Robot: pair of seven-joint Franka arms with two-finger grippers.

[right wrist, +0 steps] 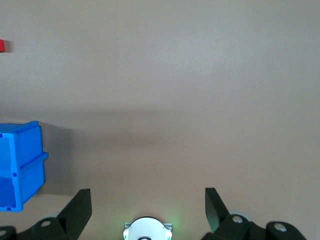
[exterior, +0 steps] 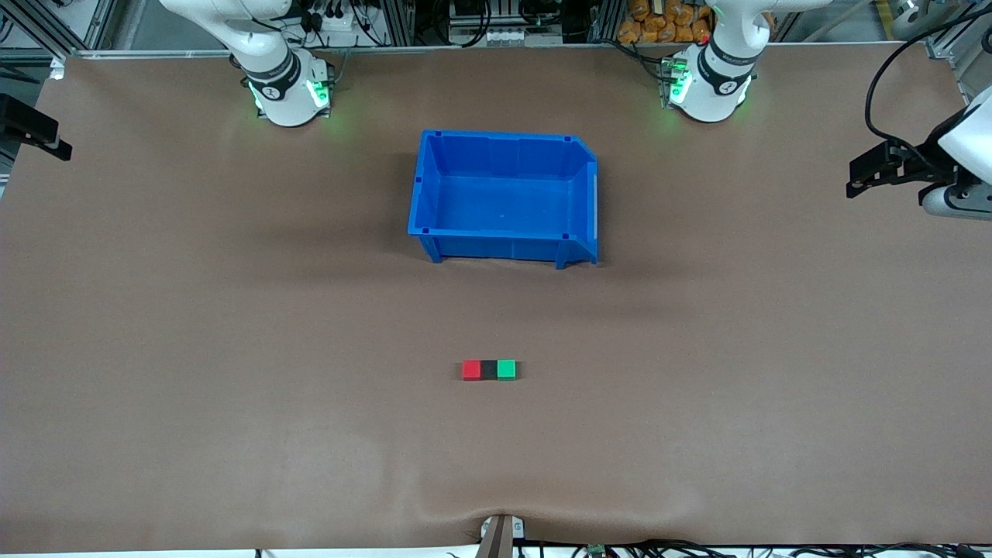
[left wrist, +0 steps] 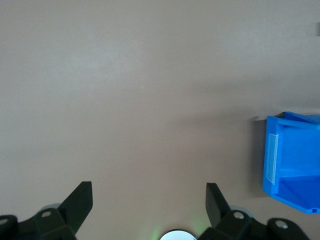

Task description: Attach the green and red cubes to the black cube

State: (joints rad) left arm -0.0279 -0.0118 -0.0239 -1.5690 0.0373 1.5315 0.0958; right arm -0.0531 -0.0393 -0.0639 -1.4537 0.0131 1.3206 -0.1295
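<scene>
Glossy blue plastic bin (exterior: 504, 155), matt brown table cover (exterior: 232, 349)

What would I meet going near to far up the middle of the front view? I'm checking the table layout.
Row of cubes, red cube, black cube and green cube joined side by side → bare table → blue bin.

A wide table (exterior: 232, 349) covered in a plain brown mat fills nearly the whole scene, its surface smooth apart from a slight ripple along the near edge, where a small bracket (exterior: 500, 535) is clamped at the middle. Along the far edge runs a metal frame (exterior: 77, 31) crowded with dark cables and equipment, with a heap of orange objects (exterior: 659, 23) on it. The light is even and soft, casting only faint, blurred shadows on the mat.
</scene>
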